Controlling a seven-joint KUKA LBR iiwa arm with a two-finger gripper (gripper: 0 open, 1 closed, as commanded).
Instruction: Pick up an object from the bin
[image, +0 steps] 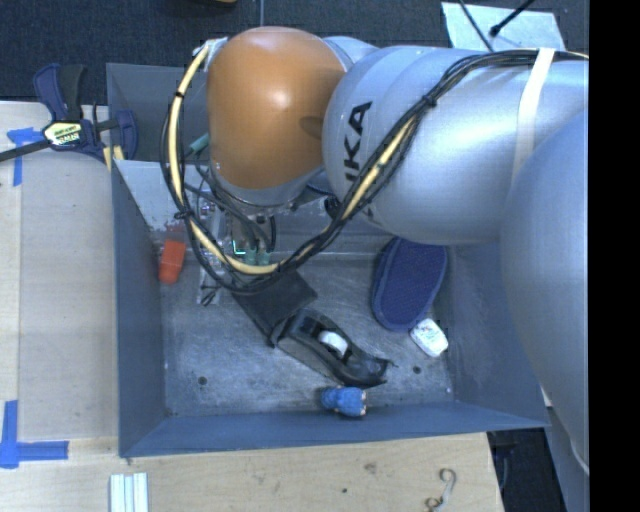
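The gripper hangs low in the bin's far-left part, tucked under the arm's orange cover (whether it is open or closed, or has hold of anything, I cannot tell). Just beside it, on the near side, lies a black flat piece, which touches a black tape dispenser. A small orange block sits to its left by the wall. Further off are a blue oval pad, a small white thing and a small blue thing. By my judgement the pick is not yet done: everything seen rests on the floor, so the grasp and lift remain.
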